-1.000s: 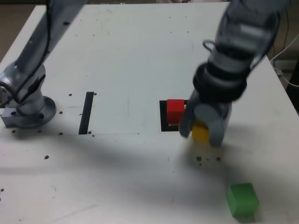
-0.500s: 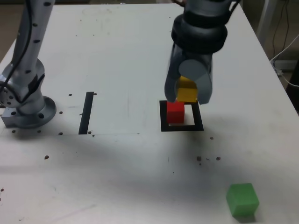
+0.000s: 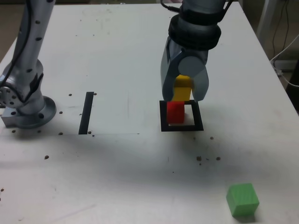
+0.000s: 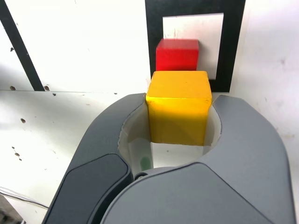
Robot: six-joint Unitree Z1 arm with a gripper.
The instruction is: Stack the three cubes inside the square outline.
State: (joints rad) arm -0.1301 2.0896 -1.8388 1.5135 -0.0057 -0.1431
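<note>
One yellow cube (image 3: 182, 89), gripped (image 3: 185, 91), now nearer red (image 3: 175, 112)

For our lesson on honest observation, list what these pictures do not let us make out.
- Exterior view: the far side of the red matte cube, turned away.
- Wrist view: the underside of the yellow matte cube, facing away.
- Exterior view: the arm's upper links, cut off by the top edge.
- Wrist view: the tips of the grey claw, partly behind the yellow cube.
</note>
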